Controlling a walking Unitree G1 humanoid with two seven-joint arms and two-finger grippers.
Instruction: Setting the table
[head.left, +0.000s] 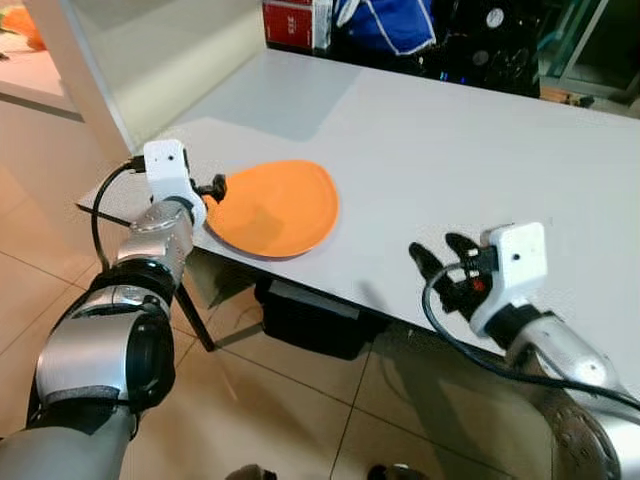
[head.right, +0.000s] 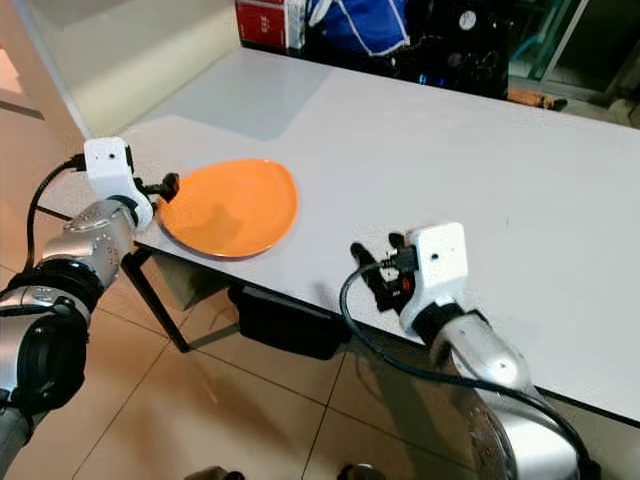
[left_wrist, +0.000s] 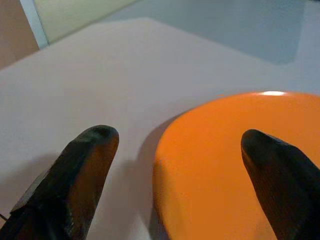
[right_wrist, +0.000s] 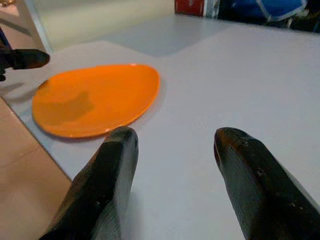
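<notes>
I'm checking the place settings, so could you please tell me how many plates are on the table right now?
1. The orange plate lies flat near the table's front left edge, at the open fingers of the left gripper. The right gripper is apart from it. The table's far right runs out of frame.

The plate (head.left: 273, 206) lies on the table (head.left: 450, 150) (near its left corner).

The 2 eye views look down from the head onto the table's (head.left: 450, 150) near edge. Each wrist view looks low along its own fingers across the tabletop. All 4 views share the orange plate (head.left: 275, 205).
</notes>
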